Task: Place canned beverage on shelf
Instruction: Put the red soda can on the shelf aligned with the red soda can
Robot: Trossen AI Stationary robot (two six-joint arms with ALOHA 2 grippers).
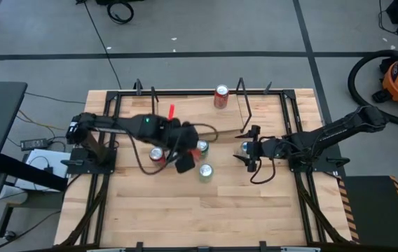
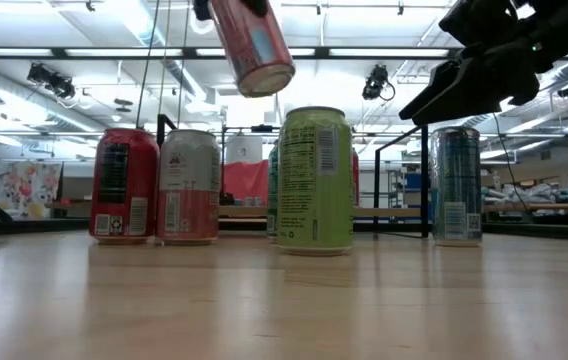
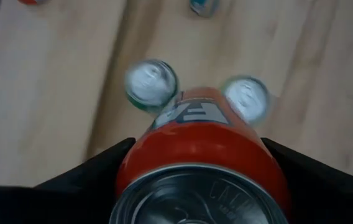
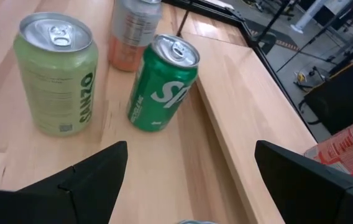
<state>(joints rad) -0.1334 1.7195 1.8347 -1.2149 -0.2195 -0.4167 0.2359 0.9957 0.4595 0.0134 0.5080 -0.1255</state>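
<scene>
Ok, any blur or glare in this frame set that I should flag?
Left wrist view: the two upright cans beyond the held red can are smeared. Low view: bright ceiling lights backlight the lifted can and the green can. Right wrist view: the green soda can is sharp.

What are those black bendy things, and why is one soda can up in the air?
They are two robot arms working at a wooden table. One camera looks down from above, one sits at table level, and one rides on each wrist. The left end effector holds a red can lifted above the table; the wrist picture shows it squeezed between two dark fingers. The right end effector waits open over a blue can. More cans stand below, like the light green can. One red can already stands on the shelf.
</scene>
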